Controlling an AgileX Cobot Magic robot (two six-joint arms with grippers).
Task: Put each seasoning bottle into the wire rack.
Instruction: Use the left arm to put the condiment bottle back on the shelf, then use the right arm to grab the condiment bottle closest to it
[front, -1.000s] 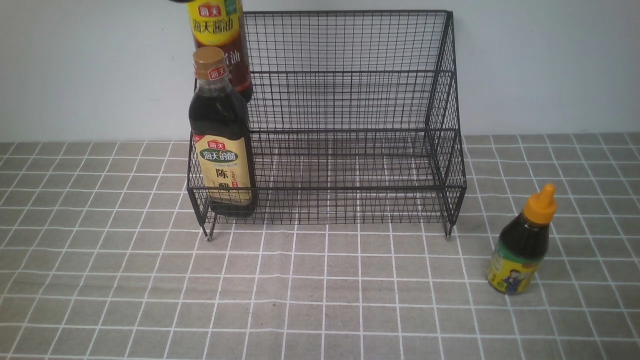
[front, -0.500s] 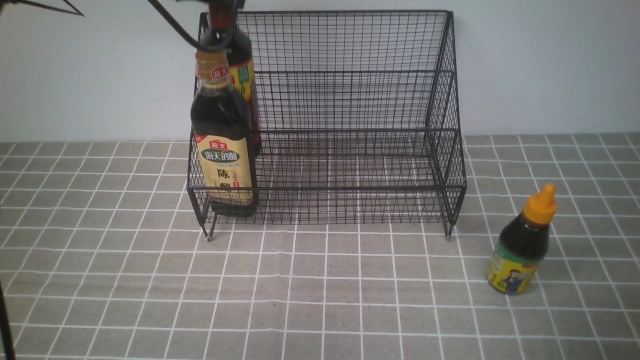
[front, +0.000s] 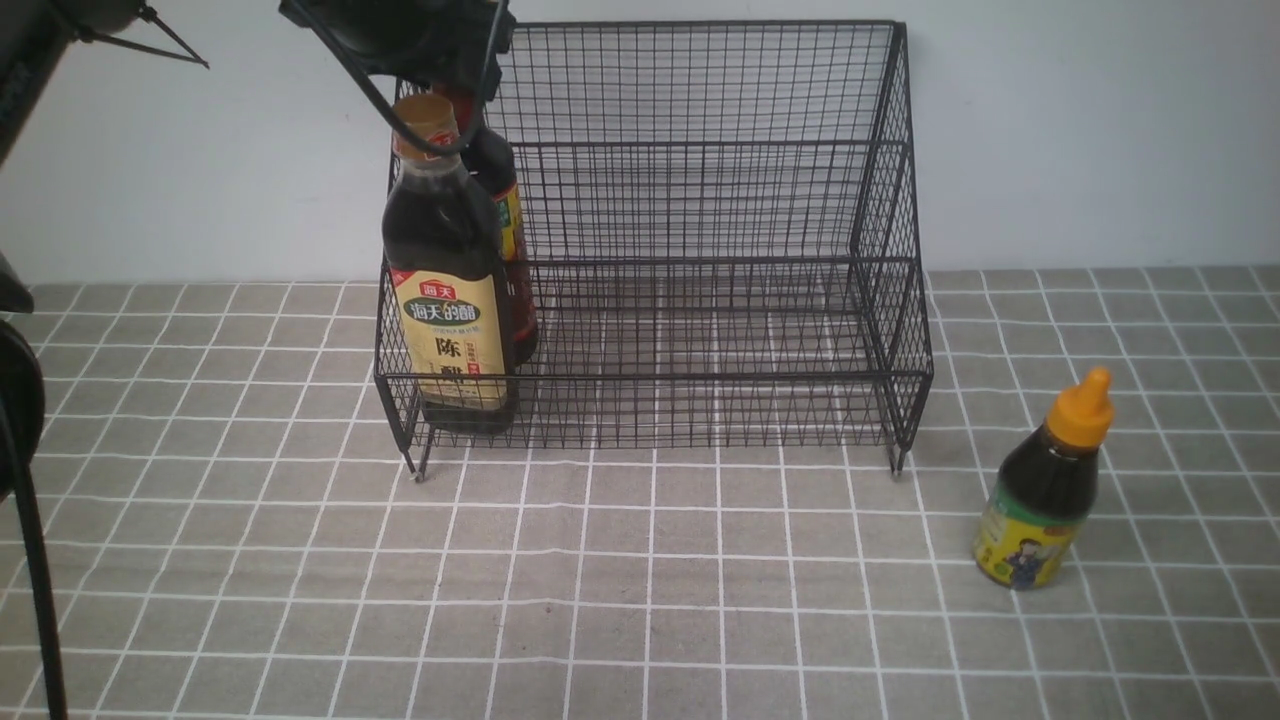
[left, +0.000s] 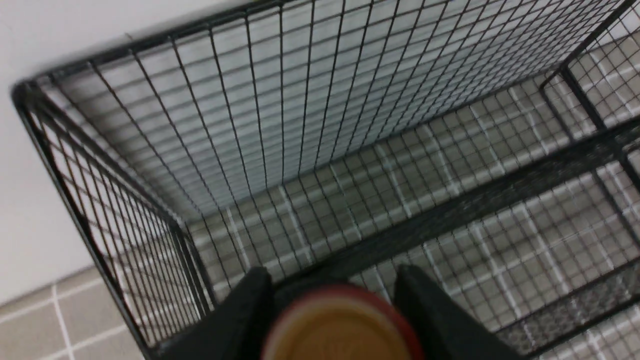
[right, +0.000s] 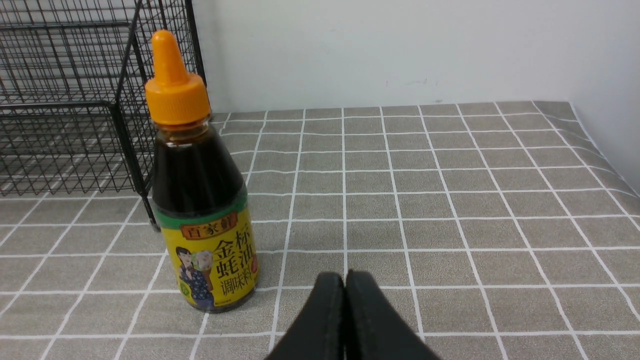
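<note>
Logging layout, biggest item first. Tablecloth (front: 640, 580): grey with a white grid, runs back to a plain white wall (front: 1100, 130).

Wire rack (front: 700, 200): black mesh, stands on the cloth against the wall on short feet. Most of both tiers is bare.

Gold-capped bottle (front: 445, 300): upright in the front tier, at the rack's left end, beige label facing the front camera, against the low front rail.

Slim bottle (front: 495, 165): inside the rack, directly behind the gold-capped bottle and mostly hidden by it. It tilts, neck towards the left and base towards the right. Which tier its base is on: cannot tell.

Orange-nozzled bottle (front: 1045, 490): upright on the cloth, outside the rack, off its front right corner, touching nothing.

Left gripper (front: 450, 80): above the rack's left end, over the slim bottle's neck. In the wrist view its two black fingers (left: 255, 300) flank the bottle's cap closely, one on each side. Whether they actually press on it: cannot tell.

Right gripper (right: 345, 280): low over the cloth beside the orange-nozzled bottle, finger pads pressed flat together, nothing between them.
</note>
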